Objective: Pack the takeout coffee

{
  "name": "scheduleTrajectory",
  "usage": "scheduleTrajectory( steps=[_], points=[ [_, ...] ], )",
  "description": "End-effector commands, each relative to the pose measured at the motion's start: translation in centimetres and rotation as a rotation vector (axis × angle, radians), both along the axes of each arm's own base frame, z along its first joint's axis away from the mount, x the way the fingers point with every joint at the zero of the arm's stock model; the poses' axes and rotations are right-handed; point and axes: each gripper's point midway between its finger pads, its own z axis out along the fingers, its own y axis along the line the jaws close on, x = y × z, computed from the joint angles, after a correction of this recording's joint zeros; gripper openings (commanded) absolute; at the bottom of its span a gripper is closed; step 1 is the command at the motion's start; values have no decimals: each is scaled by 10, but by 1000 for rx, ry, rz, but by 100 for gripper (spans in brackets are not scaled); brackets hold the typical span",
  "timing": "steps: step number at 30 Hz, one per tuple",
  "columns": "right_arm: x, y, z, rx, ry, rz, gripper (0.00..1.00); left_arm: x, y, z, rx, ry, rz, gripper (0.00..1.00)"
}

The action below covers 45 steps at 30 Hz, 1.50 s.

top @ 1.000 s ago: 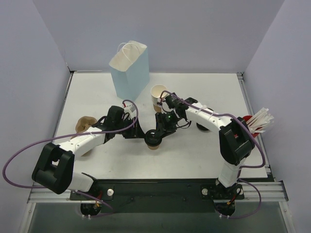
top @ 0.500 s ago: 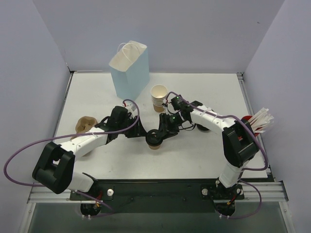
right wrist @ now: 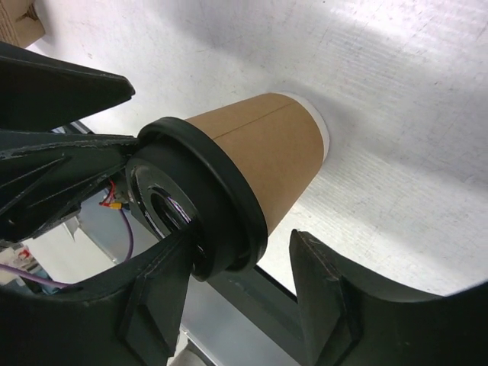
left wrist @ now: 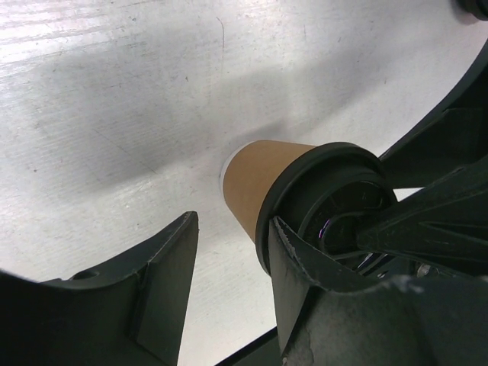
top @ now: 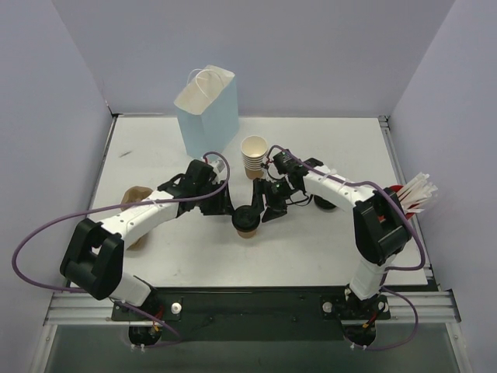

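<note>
The takeout coffee [top: 247, 225] is a tan paper cup with a black lid [top: 246, 219], standing upright on the white table. It shows in the left wrist view [left wrist: 259, 183] and the right wrist view [right wrist: 263, 149]. My left gripper [top: 230, 208] is open just left of the cup. In its wrist view [left wrist: 232, 293] the right finger touches the lid's rim [left wrist: 324, 206] and the cup is outside the jaws. My right gripper [top: 263, 210] is open at the cup's right. In its wrist view [right wrist: 240, 297] one finger lies over the lid [right wrist: 194, 202] and the other stands beside the cup.
A light blue paper bag [top: 206, 109] stands open at the back. A stack of lidless tan cups [top: 254, 157] is behind the right gripper. A brown object [top: 137, 200] lies left. White sticks in a red holder [top: 413, 193] are at the right edge.
My left gripper has stayed at the cup's lid. My right gripper has stayed beside the cup. The cup has stayed in place.
</note>
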Motion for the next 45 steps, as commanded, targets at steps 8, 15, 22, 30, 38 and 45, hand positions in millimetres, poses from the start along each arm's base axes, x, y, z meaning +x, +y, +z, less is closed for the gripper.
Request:
scheduleTrajectory(
  steps=[8, 15, 22, 30, 38, 45],
  points=[
    [22, -13, 19, -6, -20, -97, 66, 13, -4, 29, 7, -21, -21, 61],
    [28, -20, 33, 32, -36, -116, 68, 24, -7, 48, -17, -48, -34, 67],
    [22, -22, 46, 80, -38, -101, 60, 18, -12, 53, -48, -56, -98, 67],
    [8, -30, 63, 136, -36, -114, 54, -2, -14, 50, -80, -30, -160, 67],
    [-5, -36, 58, 158, -20, -74, 54, 5, 5, 59, 11, -61, -77, 67],
    [-9, -49, 62, 178, -38, -77, 55, -5, 11, 72, 6, -77, -52, 68]
  ],
)
